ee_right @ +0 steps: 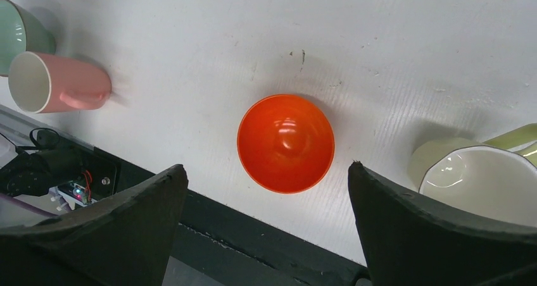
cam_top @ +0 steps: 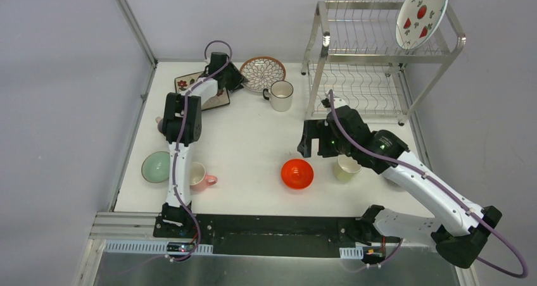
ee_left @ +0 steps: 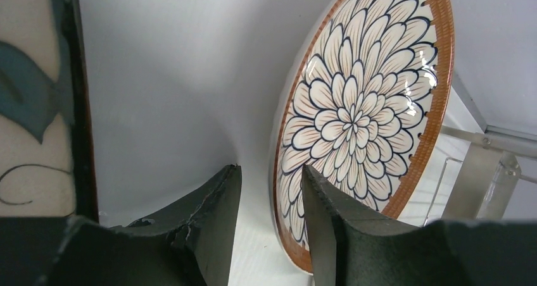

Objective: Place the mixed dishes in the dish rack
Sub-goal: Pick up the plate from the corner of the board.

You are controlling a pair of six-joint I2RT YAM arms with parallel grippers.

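Top external view had the pale green bowl [cam_top: 155, 167] and pink cup [cam_top: 199, 177] at the near left, beside the left arm's base. Farther back, the left gripper [cam_top: 232, 77] reached over the floral rectangular plate [cam_top: 187, 82] toward the brown-petal round plate [cam_top: 262, 74], which lay flat just to its right, with the white cup [cam_top: 280, 96] near it. Left wrist view showed the jaws parted only narrowly and empty, turned so that the gap faced the plate's near rim, which lay just ahead and apart from them.

At centre, the right gripper [cam_top: 310, 143] hung above the red-orange bowl [cam_top: 297, 173], spread wide and holding nothing. Right wrist view put the bowl, mouth up, directly beneath the gap, with the yellow cup [cam_top: 346, 169] just beside it.

The dish rack [cam_top: 386, 58] stood at the far right, with the strawberry plate [cam_top: 421, 14] upright in its upper shelf. It lay well apart from the left arm and nearer the right, so the round plate probably faced a long carry across.
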